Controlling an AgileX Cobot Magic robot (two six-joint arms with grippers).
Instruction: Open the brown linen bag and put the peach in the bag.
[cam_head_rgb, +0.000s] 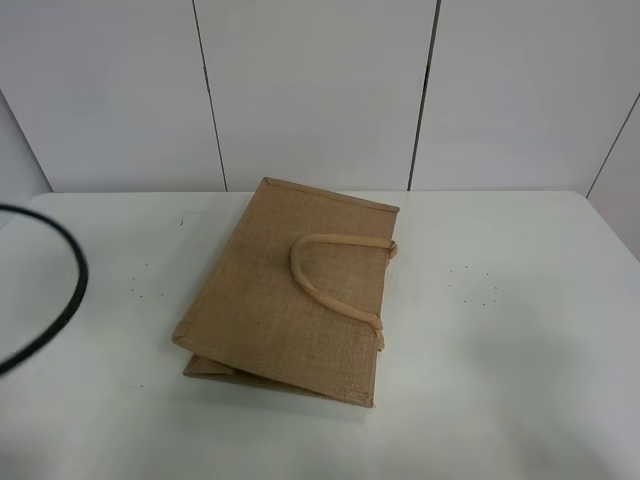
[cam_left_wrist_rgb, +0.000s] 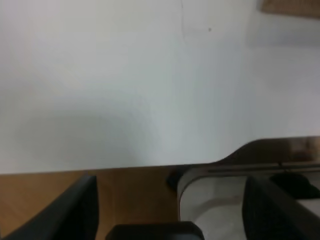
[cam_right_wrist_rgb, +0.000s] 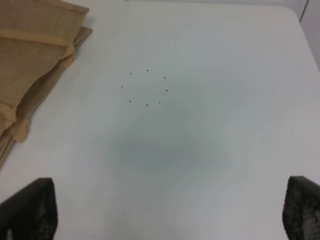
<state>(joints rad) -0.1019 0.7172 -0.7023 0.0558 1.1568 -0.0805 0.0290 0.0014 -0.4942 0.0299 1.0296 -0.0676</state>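
Looking from the high camera, we see neither arm over the table (cam_head_rgb: 520, 380); only a black cable (cam_head_rgb: 62, 310) loops in at the left edge; the wrist views carry the grippers. Our left gripper (cam_left_wrist_rgb: 170, 210) hangs over the table's near edge, its two dark fingers (cam_left_wrist_rgb: 75, 210) spread wide with nothing between them, the white surface stretching away beyond and a wooden floor (cam_left_wrist_rgb: 135, 195) below the rim; a corner of the brown linen bag (cam_left_wrist_rgb: 292, 6) shows far off. Centrally, the one bag (cam_head_rgb: 290, 290) lies flat and folded on the table, angled, its beige loop handle (cam_head_rgb: 330, 275) resting on top toward the right side; a second layer peeks out at its near left corner; wide bare surface lies on both sides and in front of it, while its far corner sits near the back edge by the wall panels (cam_head_rgb: 320, 90). Our right gripper (cam_right_wrist_rgb: 170, 215) hovers above open table to the bag's right, fingers (cam_right_wrist_rgb: 30, 210) parted wide, empty; a ring of small dark dots (cam_right_wrist_rgb: 146, 87) marks the surface ahead; we count one bag and cannot find the peach in any view.
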